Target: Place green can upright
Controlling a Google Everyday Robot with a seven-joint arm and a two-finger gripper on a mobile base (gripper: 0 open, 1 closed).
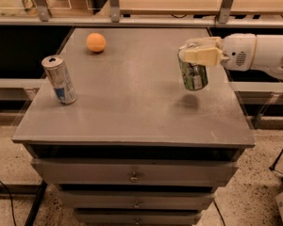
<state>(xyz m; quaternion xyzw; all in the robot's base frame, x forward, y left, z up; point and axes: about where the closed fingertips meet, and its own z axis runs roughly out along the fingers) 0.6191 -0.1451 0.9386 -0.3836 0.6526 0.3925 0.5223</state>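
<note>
Above the right side of the grey cabinet (132, 121), my gripper (191, 53) holds the green can (194, 76) by its upper end, the cream fingers (205, 55) clamped across the can's top. My white arm (259, 53) reaches in level from beyond the cabinet's right edge. The can hangs nearly upright, silver top uppermost and leaning slightly, its base clear of the cabinet's surface. A soft shadow (188, 100) lies on the cabinet top just below it. On the cabinet's left side, near the left edge, a slim silver-and-blue can (60, 79) stands upright, well apart from my gripper. Toward the cabinet's back left, an orange ball (95, 42) rests on the surface, apart from both cans. Drawers (134, 175) with small metal pulls are stacked down the cabinet's front, under the top.
</note>
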